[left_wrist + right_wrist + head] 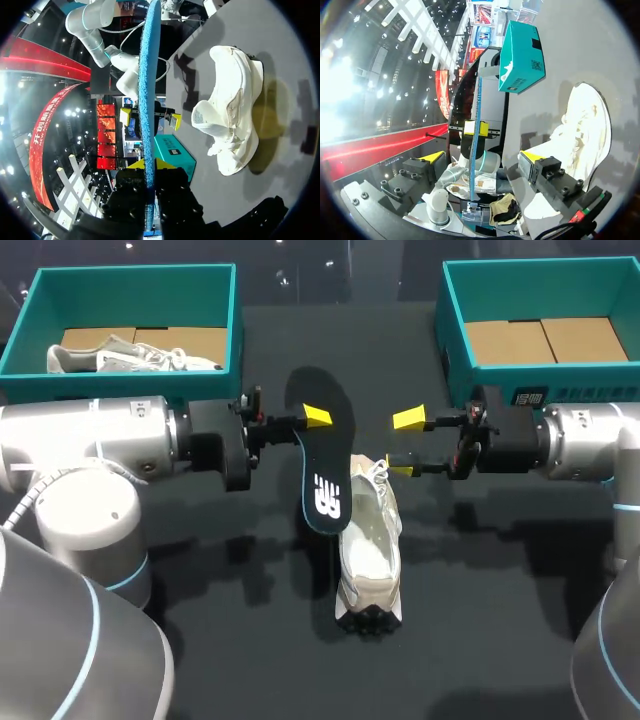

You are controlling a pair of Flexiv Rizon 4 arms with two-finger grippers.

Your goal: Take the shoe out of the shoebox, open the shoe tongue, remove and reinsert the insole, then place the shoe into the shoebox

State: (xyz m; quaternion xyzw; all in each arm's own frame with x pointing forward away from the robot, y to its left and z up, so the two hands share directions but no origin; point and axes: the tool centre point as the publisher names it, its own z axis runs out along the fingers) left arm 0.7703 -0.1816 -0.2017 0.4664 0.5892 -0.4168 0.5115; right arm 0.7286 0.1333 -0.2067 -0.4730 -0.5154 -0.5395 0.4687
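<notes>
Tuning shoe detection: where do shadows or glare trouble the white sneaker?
Head view: the white lace-up sneaker is evenly lit, a narrow shadow beside it. Left wrist view: a broad shadow lies beside it. Right wrist view: glare washes out its upper.
</notes>
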